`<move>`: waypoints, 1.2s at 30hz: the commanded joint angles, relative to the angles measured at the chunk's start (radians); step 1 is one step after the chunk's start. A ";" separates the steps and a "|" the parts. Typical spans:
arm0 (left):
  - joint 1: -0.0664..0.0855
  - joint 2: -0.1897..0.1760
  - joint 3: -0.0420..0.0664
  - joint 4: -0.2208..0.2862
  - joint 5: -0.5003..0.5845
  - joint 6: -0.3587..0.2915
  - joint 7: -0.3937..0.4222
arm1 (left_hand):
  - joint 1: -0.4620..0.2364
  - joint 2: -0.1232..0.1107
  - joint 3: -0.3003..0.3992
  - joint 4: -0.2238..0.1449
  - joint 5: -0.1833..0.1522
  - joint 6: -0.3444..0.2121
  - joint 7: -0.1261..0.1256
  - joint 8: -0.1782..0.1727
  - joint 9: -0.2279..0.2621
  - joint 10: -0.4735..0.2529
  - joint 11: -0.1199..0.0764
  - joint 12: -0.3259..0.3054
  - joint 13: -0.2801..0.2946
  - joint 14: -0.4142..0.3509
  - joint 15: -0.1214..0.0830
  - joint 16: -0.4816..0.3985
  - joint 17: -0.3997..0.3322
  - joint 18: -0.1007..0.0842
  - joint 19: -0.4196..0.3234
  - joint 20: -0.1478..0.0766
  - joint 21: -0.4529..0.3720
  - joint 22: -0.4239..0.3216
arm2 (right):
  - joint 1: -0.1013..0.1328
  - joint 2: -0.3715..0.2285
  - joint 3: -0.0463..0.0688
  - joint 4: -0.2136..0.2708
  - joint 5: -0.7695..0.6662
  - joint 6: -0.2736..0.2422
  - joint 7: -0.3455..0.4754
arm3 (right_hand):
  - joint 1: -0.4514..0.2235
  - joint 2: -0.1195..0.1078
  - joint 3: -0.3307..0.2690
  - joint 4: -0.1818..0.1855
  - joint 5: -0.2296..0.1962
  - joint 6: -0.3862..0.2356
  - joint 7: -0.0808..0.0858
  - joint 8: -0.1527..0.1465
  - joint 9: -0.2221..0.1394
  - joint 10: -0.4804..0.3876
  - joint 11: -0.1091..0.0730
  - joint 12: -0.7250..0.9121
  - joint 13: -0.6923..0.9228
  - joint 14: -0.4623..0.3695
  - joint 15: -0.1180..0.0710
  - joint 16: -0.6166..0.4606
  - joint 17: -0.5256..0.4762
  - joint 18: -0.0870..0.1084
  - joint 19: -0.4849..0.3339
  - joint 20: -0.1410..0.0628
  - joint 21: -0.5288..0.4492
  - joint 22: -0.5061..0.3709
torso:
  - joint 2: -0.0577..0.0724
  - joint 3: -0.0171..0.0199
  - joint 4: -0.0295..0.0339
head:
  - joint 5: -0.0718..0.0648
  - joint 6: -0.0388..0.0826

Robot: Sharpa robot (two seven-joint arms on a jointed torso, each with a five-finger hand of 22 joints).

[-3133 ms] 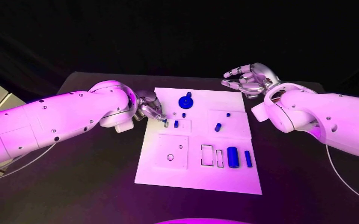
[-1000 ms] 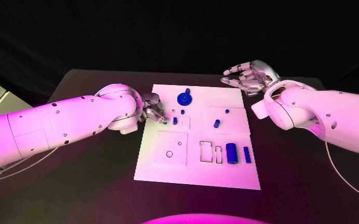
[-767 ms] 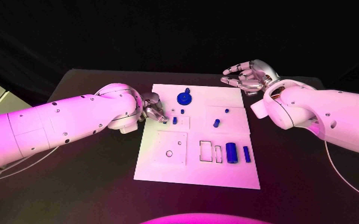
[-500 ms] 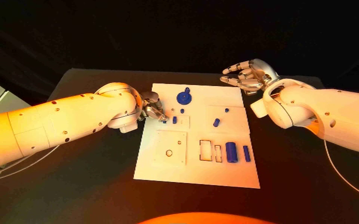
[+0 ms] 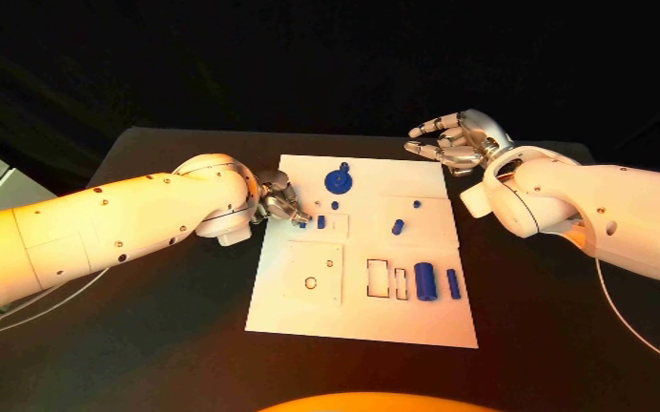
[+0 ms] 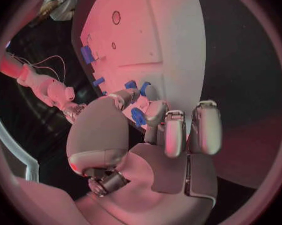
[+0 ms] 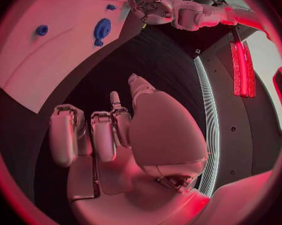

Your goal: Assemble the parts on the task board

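The white task board (image 5: 360,309) lies in the middle of the black table. My left hand (image 5: 279,200) sits at the board's left edge, fingers curled. In the left wrist view, its thumb and a finger pinch a small blue part (image 6: 138,116) low over the board (image 6: 147,35). Another small blue peg (image 5: 320,222) stands just beside it. My right hand (image 5: 454,142) hovers past the board's far right corner, fingers half curled, holding nothing. A round blue part (image 5: 337,180) sits near the far edge and also appears in the right wrist view (image 7: 102,29).
More blue parts stand on the board: two pegs (image 5: 417,203) (image 5: 398,226) right of centre, a thick cylinder (image 5: 425,280) and a thin bar (image 5: 453,283) near the right front. Empty outlined slots (image 5: 379,278) lie beside them. Bare black table surrounds the board.
The whole picture shifted slightly after the earliest frame. My left hand stays at the board's left edge on the small part. The right hand has not moved.
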 commanded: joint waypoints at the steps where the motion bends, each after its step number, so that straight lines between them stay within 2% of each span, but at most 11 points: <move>1: -0.003 -0.003 -0.001 -0.004 0.009 -0.007 -0.007 | -0.005 -0.004 -0.026 0.012 -0.004 0.001 0.005 0.003 0.001 -0.008 0.000 0.000 0.002 0.097 -0.006 0.005 0.237 -0.004 0.000 -0.007 -0.004 0.035 | -0.001 0.000 0.000 0.001 -0.004 0.013 0.010 | -0.009 0.005 -0.005 -0.001 0.003 -0.009 0.001 0.005 0.001 -0.005 -0.001 -0.001 0.129 0.063 -0.006 -0.006 0.089 0.010 0.016 -0.005 -0.007 0.122 | 0.000 -0.0005 0.0003 | -0.001 0.002; 13: -0.003 -0.024 0.014 0.000 0.046 -0.040 -0.005 | -0.005 -0.010 -0.101 0.072 -0.026 -0.004 0.011 -0.002 0.003 -0.016 0.004 -0.007 -0.007 0.095 -0.003 0.003 0.232 -0.002 -0.005 -0.006 -0.010 0.028 | -0.002 -0.002 0.000 -0.001 -0.004 0.011 0.010 | -0.011 0.005 -0.005 -0.001 0.003 -0.010 0.001 0.006 0.001 -0.007 -0.001 -0.003 0.127 0.062 -0.006 -0.007 0.087 0.010 0.015 -0.005 -0.010 0.120 | 0.000 -0.0003 -0.0001 | -0.001 0.008; 17: -0.003 -0.030 0.020 -0.001 0.095 -0.051 0.001 | -0.026 0.006 -0.161 0.074 -0.146 -0.021 0.019 -0.013 0.000 -0.020 0.011 -0.006 -0.007 0.094 0.003 0.002 0.229 -0.001 -0.007 0.000 -0.013 0.025 | -0.003 -0.001 0.000 -0.003 -0.004 0.011 0.010 | -0.011 0.005 -0.005 -0.001 0.003 -0.010 0.001 0.006 0.001 -0.007 -0.001 -0.003 0.127 0.062 -0.006 -0.007 0.087 0.010 0.015 -0.005 -0.010 0.120 | -0.002 -0.0007 0.0006 | -0.003 0.009; 20: -0.002 -0.033 0.025 -0.006 0.164 -0.058 0.017 | -0.030 0.041 -0.267 0.074 -0.268 -0.048 0.028 -0.034 -0.009 -0.032 0.019 -0.010 -0.016 0.092 0.010 -0.002 0.222 0.001 -0.012 0.005 -0.018 0.019 | -0.004 -0.001 0.000 -0.004 -0.005 0.012 0.009 | -0.011 0.005 -0.005 -0.001 0.003 -0.010 0.001 0.006 0.001 -0.007 -0.001 -0.003 0.127 0.062 -0.006 -0.007 0.087 0.010 0.015 -0.005 -0.010 0.120 | -0.001 -0.0009 0.0001 | -0.003 0.011; 23: -0.002 -0.036 0.029 -0.013 0.248 -0.066 0.037 | -0.001 0.081 -0.372 0.076 -0.301 -0.066 0.041 -0.057 -0.029 -0.050 0.031 -0.021 -0.037 0.090 0.020 -0.006 0.213 0.005 -0.024 0.015 -0.029 0.004 | -0.004 -0.001 0.000 -0.005 -0.008 0.017 0.006 | -0.012 0.005 -0.006 0.000 0.002 -0.011 0.001 0.006 0.001 -0.011 -0.001 -0.009 0.123 0.061 -0.006 -0.009 0.082 0.012 0.011 -0.005 -0.018 0.114 | -0.001 -0.0005 -0.0007 | -0.005 0.014; 27: -0.002 -0.047 0.032 -0.022 0.338 -0.087 0.078 | 0.034 0.121 -0.474 0.076 -0.310 -0.119 0.070 -0.096 -0.060 -0.126 0.057 -0.080 -0.131 0.078 0.042 -0.023 0.178 0.018 -0.071 0.033 -0.067 -0.052 | -0.006 -0.004 0.000 -0.004 -0.061 0.031 0.001 | -0.005 0.001 -0.001 -0.002 -0.001 -0.015 -0.003 0.017 0.005 -0.145 -0.007 -0.224 -0.046 0.043 -0.012 -0.048 0.015 0.027 -0.019 -0.009 -0.092 0.064 | -0.001 -0.0001 -0.0009 | -0.007 0.017; 29: -0.002 -0.055 0.033 -0.025 0.371 -0.102 0.108 | 0.054 0.134 -0.490 0.075 -0.307 -0.130 0.077 -0.101 -0.067 -0.155 0.064 -0.100 -0.165 0.069 0.048 -0.036 0.153 0.024 -0.091 0.039 -0.084 -0.075 | -0.007 -0.008 0.000 -0.002 -0.105 0.042 -0.003 | 0.010 -0.002 0.017 0.001 -0.001 -0.006 -0.009 0.029 0.009 -0.309 -0.015 -0.559 -0.311 0.035 -0.018 -0.072 -0.019 0.037 -0.036 -0.016 -0.142 0.031 | -0.001 0.0002 -0.0009 | -0.011 0.020; 30: -0.002 -0.060 0.033 -0.025 0.396 -0.112 0.131 | 0.078 0.142 -0.498 0.074 -0.305 -0.159 0.089 -0.113 -0.076 -0.231 0.076 -0.165 -0.255 0.043 0.059 -0.070 0.090 0.039 -0.144 0.045 -0.128 -0.139 | -0.007 -0.010 0.000 0.000 -0.136 0.051 -0.005 | 0.039 -0.004 0.040 -0.006 0.003 0.000 -0.012 0.034 0.011 -0.357 -0.018 -0.685 -0.414 0.035 -0.023 -0.078 -0.026 0.039 -0.039 -0.019 -0.157 0.022 | -0.001 0.0002 -0.0007 | -0.018 0.024; 33: -0.002 -0.072 0.034 -0.025 0.463 -0.132 0.195 | 0.115 0.157 -0.516 0.074 -0.299 -0.187 0.105 -0.117 -0.094 -0.305 0.090 -0.217 -0.339 0.019 0.072 -0.095 0.042 0.050 -0.183 0.059 -0.164 -0.185 | -0.009 -0.016 -0.001 0.005 -0.201 0.076 -0.011 | 0.092 -0.020 0.105 -0.011 0.006 0.010 -0.012 0.036 0.010 -0.358 -0.020 -0.808 -0.525 0.034 -0.025 -0.087 -0.036 0.042 -0.042 -0.024 -0.176 0.011 | -0.001 0.0001 -0.0004 | -0.021 0.027; 34: -0.002 -0.078 0.034 -0.024 0.504 -0.142 0.237 | 0.138 0.166 -0.514 0.074 -0.293 -0.199 0.110 -0.120 -0.102 -0.328 0.095 -0.229 -0.357 0.005 0.076 -0.112 0.013 0.056 -0.205 0.063 -0.185 -0.212 | -0.009 -0.020 -0.001 0.009 -0.232 0.088 -0.014 | 0.130 -0.049 0.191 -0.012 0.007 0.025 -0.006 0.036 0.007 -0.348 -0.014 -0.941 -0.652 0.034 -0.020 -0.095 -0.044 0.042 -0.041 -0.024 -0.182 0.009 | -0.001 0.0000 -0.0005 | -0.030 0.033; 36: -0.003 -0.093 0.034 -0.021 0.597 -0.151 0.337 | 0.206 0.186 -0.494 0.073 -0.290 -0.225 0.127 -0.130 -0.124 -0.395 0.111 -0.268 -0.384 -0.089 0.091 -0.213 -0.148 0.090 -0.341 0.075 -0.311 -0.371 | -0.011 -0.029 -0.001 0.019 -0.296 0.113 -0.020 | 0.136 -0.072 0.243 -0.019 0.005 0.039 -0.007 0.035 0.005 -0.319 -0.014 -1.002 -0.721 0.034 -0.019 -0.099 -0.048 0.042 -0.038 -0.022 -0.182 0.011 | 0.000 0.0003 -0.0003 | -0.039 0.036</move>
